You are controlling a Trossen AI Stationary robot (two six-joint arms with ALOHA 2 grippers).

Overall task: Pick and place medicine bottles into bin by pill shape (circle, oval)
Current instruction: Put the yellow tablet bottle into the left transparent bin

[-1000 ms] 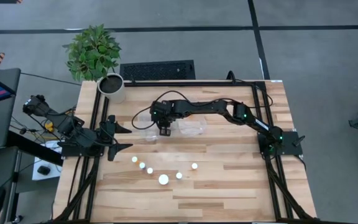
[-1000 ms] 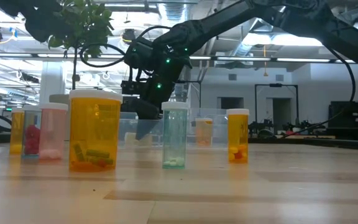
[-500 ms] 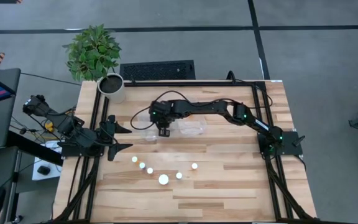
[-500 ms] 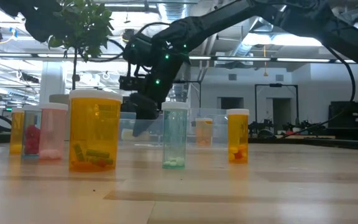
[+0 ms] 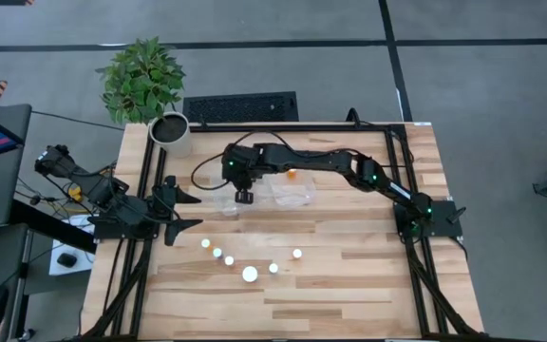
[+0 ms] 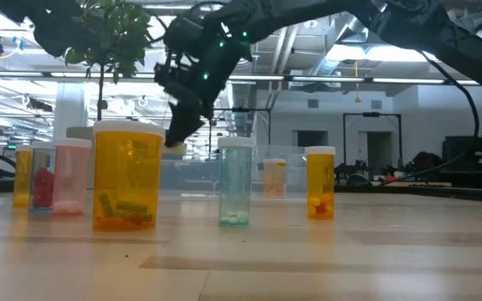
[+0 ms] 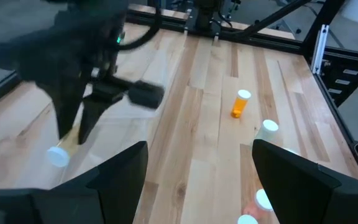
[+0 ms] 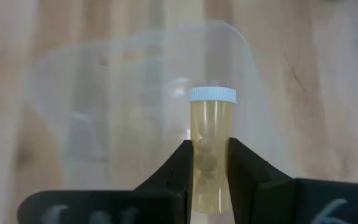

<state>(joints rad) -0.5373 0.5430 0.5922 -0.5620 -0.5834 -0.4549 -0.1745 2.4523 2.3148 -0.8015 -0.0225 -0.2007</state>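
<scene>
Progress: sorting is under way and, on my judgement, less than half done. One orange bottle (image 5: pixel 292 175) lies in the bin; one more is being carried; six white-capped bottles stand unsorted on the table.
Right gripper: the right gripper (image 5: pixel 242 196) hangs over the bin's compartment on the 9 o'clock side, at about 11 o'clock from the table's centre. The right wrist view shows its fingers (image 8: pixel 178 163) clamped on both sides of a held bottle (image 8: pixel 211 149), white cap pointing away from the wrist.
Held bottle contents: pale translucent body with a few rounded pills inside; shape cannot be told for certain.
Left gripper: the left gripper (image 5: pixel 186 209) waits at the table's 9 o'clock edge, fingers spread apart and empty.
Bin: the bin (image 5: pixel 304 199) is a clear two-compartment tray just toward 12 o'clock of the table's centre. The 3 o'clock compartment holds the orange bottle. I cannot confirm anything else in the 9 o'clock compartment.
Remaining bottles: the row of bottles (image 5: pixel 249 274) curves across the 6 o'clock half of the table, well apart from the bin. The low view shows a large orange bottle (image 6: pixel 128 174) holding oblong capsules and a tall clear bottle (image 6: pixel 235 181) with pale pills at its base.
Other: a potted plant (image 5: pixel 168 133) stands at the 11 o'clock corner.
</scene>
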